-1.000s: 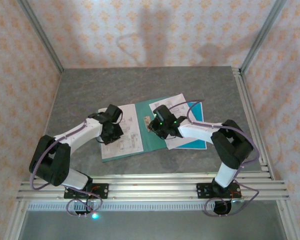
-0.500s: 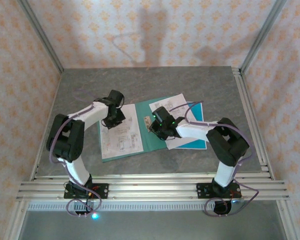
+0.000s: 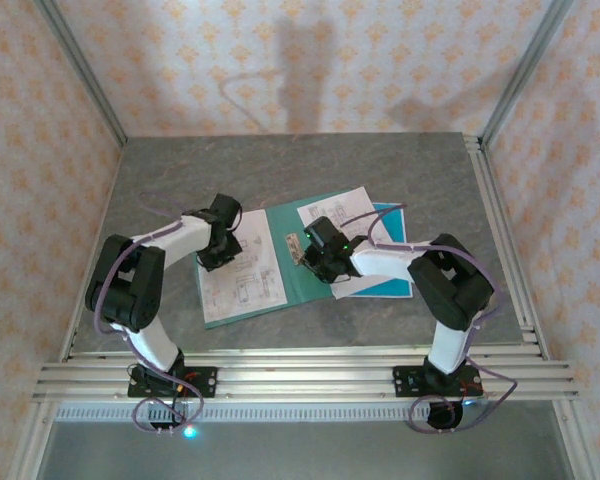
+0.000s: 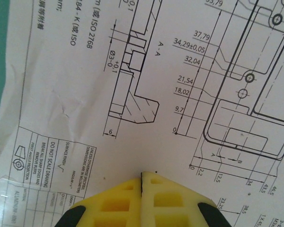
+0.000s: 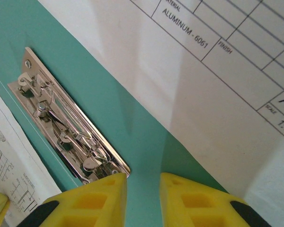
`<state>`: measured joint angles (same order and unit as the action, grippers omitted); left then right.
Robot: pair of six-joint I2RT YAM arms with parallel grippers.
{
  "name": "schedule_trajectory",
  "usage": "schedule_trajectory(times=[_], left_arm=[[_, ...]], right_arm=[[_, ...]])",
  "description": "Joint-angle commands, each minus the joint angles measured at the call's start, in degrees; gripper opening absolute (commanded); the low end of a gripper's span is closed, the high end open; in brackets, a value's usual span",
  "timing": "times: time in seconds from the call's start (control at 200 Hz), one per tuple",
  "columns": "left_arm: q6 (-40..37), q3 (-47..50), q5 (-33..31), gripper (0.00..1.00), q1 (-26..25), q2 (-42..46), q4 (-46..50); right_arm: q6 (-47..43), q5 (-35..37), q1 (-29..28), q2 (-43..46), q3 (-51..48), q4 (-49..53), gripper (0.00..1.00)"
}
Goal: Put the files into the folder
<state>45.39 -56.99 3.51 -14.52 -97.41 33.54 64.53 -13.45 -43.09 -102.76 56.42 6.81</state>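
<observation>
Left hand (image 4: 142, 176), shut and empty, is over a sheet (image 4: 175, 156) on the folder (image 5: 137, 137); right hand (image 5: 143, 182), slightly parted and empty, is beside the folder's clip (image 5: 66, 127).

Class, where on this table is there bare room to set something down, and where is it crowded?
Bare: the far strip of table between the folder and the back wall, and the side strip between folder and right rail. Crowded: the centre, where left gripper and right gripper sit over the files.
</observation>
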Motion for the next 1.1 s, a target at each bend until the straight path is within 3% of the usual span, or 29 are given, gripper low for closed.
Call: schedule_trajectory(times=[0.0,0.23,0.36,0.586,1.096], left_arm=[[0.79,-1.06,-2.37,0.00,0.40,2.35,2.27],[3.43,-0.91,0.01,0.00,-1.62,10.52,4.58],[5.60,3.89,1.15,0.00,-6.63,14.70,5.83],[12.40,15.50,3.49,0.00,-14.97,20.25,-1.58],[15.35,21.66,1.70,0.00,-17.78,18.30,-5.13]], right_arm=[[0.54,2.65,-0.15,-0.63,-0.42,2.25,0.25],[-4.35,4.59,-1.09,3.80,1.49,2.54,0.30],[-6.84,5.63,-2.04,5.67,3.19,4.55,0.33],[-4.59,4.61,-3.58,5.04,3.10,3.67,0.32],[-1.77,3.26,-3.58,-0.92,5.75,2.62,0.26]])
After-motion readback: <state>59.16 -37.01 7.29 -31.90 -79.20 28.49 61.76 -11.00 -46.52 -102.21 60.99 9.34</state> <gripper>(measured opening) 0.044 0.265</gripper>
